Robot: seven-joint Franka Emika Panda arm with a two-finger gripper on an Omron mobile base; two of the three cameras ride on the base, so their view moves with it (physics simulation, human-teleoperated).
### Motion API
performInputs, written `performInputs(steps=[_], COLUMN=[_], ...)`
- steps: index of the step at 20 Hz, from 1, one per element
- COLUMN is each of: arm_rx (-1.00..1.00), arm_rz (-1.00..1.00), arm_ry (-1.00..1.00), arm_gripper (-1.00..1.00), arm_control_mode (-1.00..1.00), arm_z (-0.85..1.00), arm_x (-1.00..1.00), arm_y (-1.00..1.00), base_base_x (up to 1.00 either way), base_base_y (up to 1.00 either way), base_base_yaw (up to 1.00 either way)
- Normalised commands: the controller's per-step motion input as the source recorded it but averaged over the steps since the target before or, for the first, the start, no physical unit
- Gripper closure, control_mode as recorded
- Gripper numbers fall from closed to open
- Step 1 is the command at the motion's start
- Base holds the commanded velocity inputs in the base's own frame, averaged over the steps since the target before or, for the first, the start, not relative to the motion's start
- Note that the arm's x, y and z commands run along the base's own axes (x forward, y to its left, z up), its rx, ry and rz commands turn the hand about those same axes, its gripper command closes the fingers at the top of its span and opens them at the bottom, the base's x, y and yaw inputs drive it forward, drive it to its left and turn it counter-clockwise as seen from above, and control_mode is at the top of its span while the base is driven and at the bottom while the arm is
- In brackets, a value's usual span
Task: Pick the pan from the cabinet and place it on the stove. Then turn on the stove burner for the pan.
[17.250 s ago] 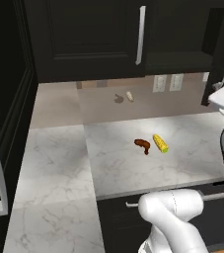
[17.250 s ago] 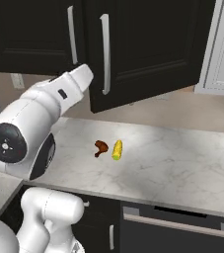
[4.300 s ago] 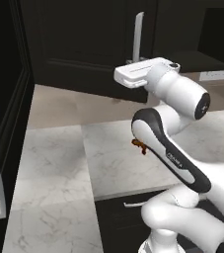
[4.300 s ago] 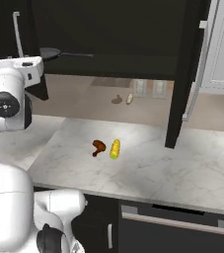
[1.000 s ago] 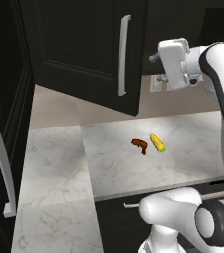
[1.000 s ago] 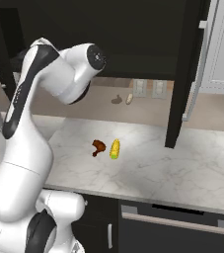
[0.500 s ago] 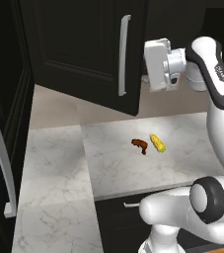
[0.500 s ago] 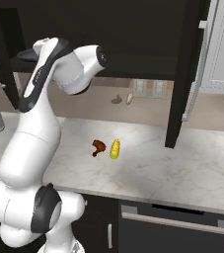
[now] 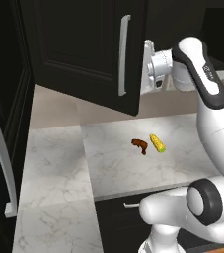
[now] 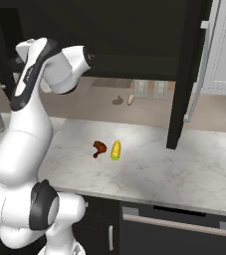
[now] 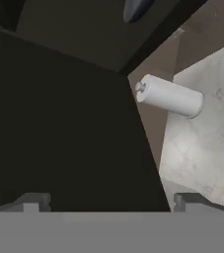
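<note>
Gripper (image 11: 108,200), fingers spread and empty, faces the inner side of the open cabinet (image 11: 59,128) door; pan (image 11: 137,9) (partly visible) lies ahead.

A yellow corn cob (image 9: 157,143) lies just beside a brown chicken drumstick (image 9: 139,145) near the middle of the marble counter (image 9: 59,158). A white paper-towel roll (image 11: 169,96) sits upper right in the hand view.

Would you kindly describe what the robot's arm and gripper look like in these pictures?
The arm is glossy white, built of rounded tubular segments joined by dark grey to black joint rings, rising from a bulbous white base. No cables are visible. The hand near the cabinet door is a boxy white and grey block. The gripper ends in two small, squared, dark grey finger tips.
</note>
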Motion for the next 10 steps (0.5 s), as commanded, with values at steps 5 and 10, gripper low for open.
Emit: performInputs(steps=[5,10], arm_rx=[0.0,0.0], arm_rz=[0.09,0.1], arm_ry=[0.05,0.04], arm_gripper=[-1.0,-1.0], arm_control_mode=[-1.0,-1.0], arm_z=[-0.07,-0.11], arm_x=[-0.39,-0.33], arm_y=[0.55,0.57], base_base_x=[0.0,0.0], base_base_y=[0.0,0.0], base_base_yaw=[0.0,0.0])
